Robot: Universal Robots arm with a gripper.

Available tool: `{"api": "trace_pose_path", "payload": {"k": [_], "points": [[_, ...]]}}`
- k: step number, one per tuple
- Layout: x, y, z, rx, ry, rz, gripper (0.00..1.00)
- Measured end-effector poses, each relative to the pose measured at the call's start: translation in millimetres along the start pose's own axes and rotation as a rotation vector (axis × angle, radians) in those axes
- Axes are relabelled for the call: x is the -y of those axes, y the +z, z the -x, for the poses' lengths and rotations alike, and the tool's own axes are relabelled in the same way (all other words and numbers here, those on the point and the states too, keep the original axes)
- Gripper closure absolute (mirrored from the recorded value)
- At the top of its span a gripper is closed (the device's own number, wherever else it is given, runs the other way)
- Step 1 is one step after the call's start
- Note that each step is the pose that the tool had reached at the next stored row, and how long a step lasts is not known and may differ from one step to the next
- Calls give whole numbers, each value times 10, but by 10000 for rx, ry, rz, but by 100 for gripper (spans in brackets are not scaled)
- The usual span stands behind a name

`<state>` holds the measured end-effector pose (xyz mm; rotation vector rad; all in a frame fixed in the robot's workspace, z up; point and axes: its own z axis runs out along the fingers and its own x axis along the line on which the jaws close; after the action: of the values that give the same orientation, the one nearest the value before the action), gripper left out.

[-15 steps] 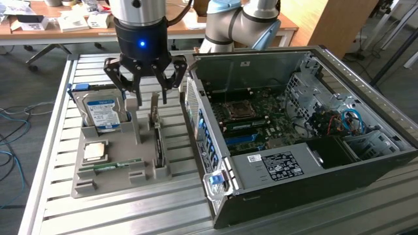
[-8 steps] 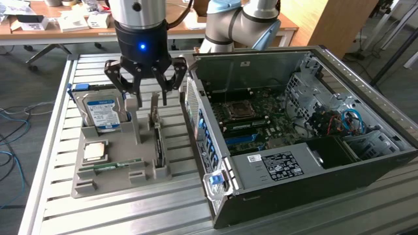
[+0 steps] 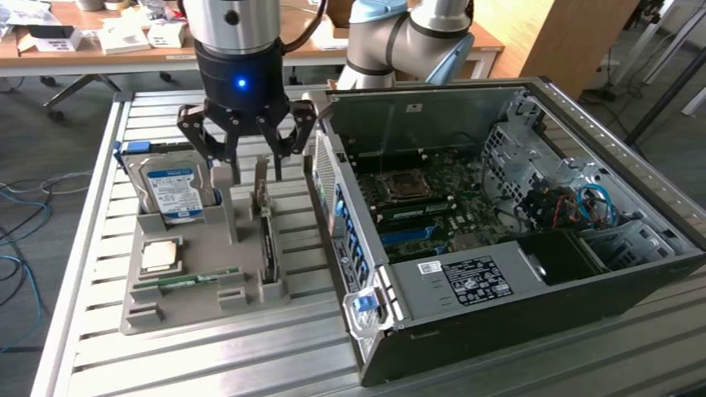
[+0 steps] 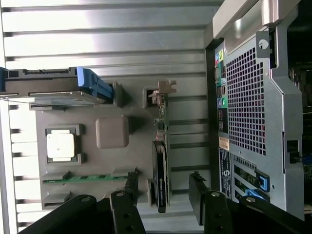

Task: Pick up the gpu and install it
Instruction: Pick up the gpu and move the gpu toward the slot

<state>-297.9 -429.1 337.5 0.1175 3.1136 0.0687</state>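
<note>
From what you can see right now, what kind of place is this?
Probably a robotics lab or workshop: a slatted metal workbench, an open computer case beside a grey tray of parts, and a cluttered wooden desk behind, with loose cables on the floor.

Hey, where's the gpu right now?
The gpu stands on edge in the grey holder tray, on the exterior view's left of the open computer case, with the hard drive on its other side, beneath the open pincer.
</note>
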Motion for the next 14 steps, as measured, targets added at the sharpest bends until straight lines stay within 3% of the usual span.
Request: {"api": "trace_pose_path", "payload": {"k": [14], "points": [[3, 67, -2, 0, 0, -1, 46]]}}
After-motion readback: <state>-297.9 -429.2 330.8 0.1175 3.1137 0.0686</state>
